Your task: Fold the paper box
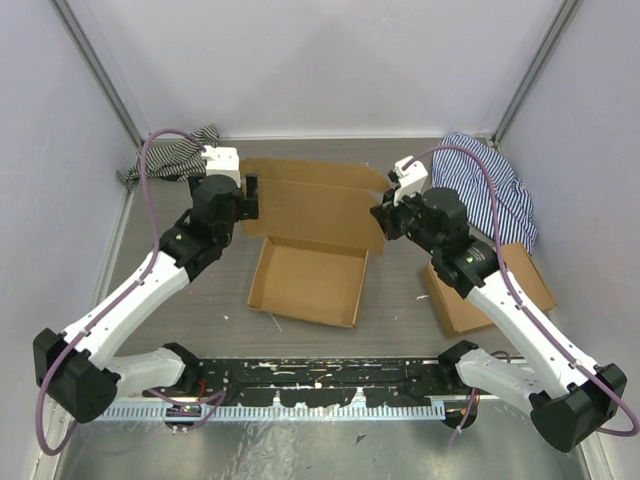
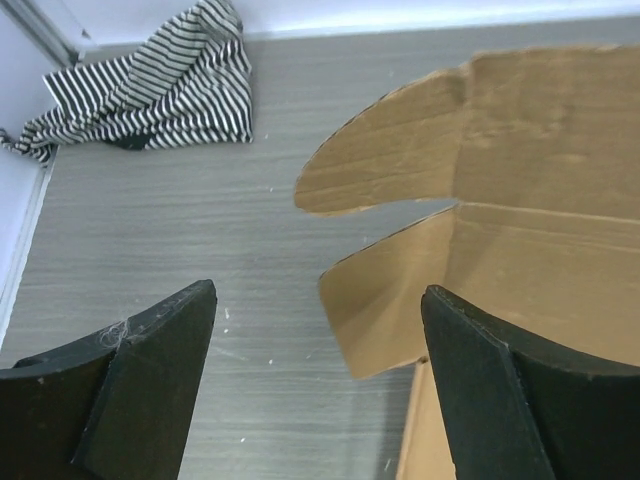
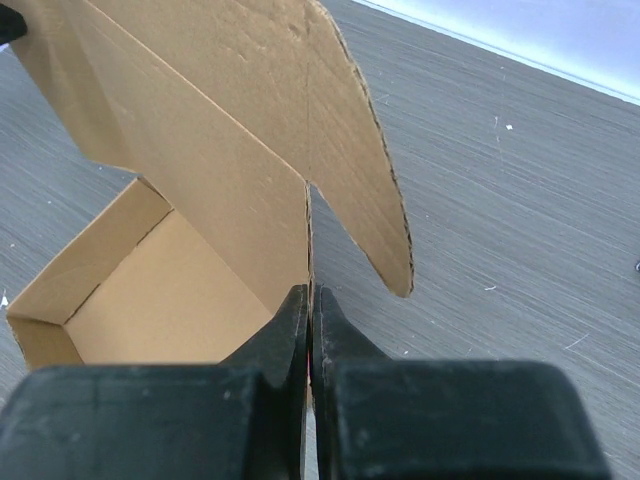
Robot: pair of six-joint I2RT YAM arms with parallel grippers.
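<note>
at the right claw (image 3: 310, 300): clamped shut on the raised lid edge of the paper box (image 3: 200, 150), tray open on the bench (image 1: 400, 300). at the left claw (image 2: 318, 292): gaped wide beside the lid's rounded tabs. only from above, showed a second cardboard box (image 1: 452, 308) under the right arm (image 1: 520, 320).

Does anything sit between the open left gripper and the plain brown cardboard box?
Nothing visible does. The rounded side flaps of the plain brown cardboard box lie directly ahead of the left gripper, over grey table.
</note>
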